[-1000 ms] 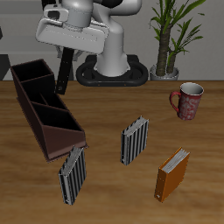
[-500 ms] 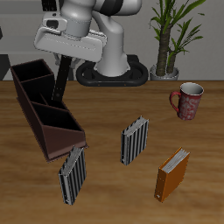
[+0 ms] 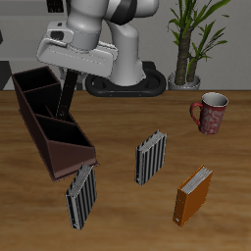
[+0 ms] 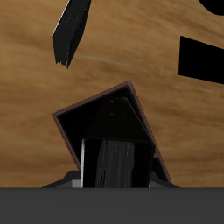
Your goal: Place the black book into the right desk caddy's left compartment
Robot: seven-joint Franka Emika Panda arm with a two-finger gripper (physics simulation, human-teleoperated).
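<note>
As the arm is hanging over the table's back corner, the gripper [image 3: 71,76] is pinching the black book [image 3: 68,93] upright, long axis vertical. The book is dangling directly above the desk caddy [image 3: 59,152], its lower edge lining up over an open compartment [image 4: 109,118] below.

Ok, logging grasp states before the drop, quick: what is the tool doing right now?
Tool: shut on the slim black hardcover book, hanging upright over the long dark maroon desk caddy.
</note>
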